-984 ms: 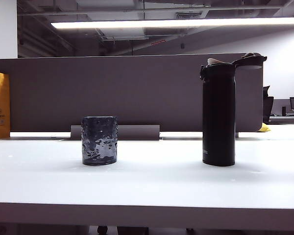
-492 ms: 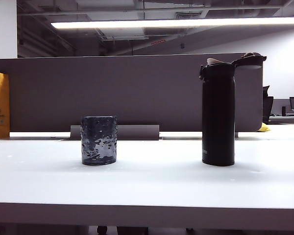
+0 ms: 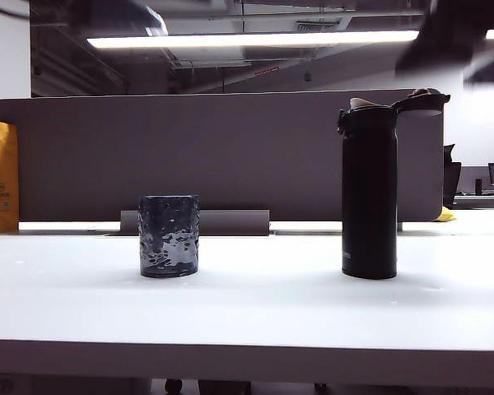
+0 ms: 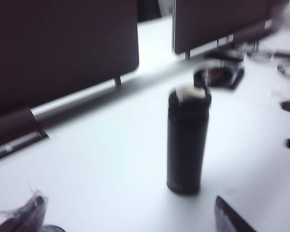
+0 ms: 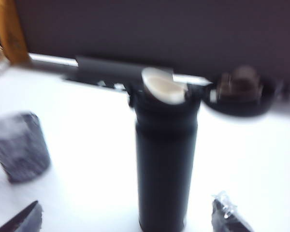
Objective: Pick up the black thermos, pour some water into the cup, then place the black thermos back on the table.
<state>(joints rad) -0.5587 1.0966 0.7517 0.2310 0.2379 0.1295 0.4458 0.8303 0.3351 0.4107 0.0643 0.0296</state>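
Wrist views: blurred, jaws' tips cropped

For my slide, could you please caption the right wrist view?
Open right gripper facing upright black thermos, lid flipped open, cup beside it.

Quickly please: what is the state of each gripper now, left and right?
Left gripper: open, holding nothing, away from the thermos.
Right gripper: open, holding nothing, thermos ahead between its fingertips.

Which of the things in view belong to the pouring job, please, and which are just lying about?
Job: black thermos, lid flipped open; cup; table; left gripper and right gripper, both open.
Lying about: grey partition; orange bag.
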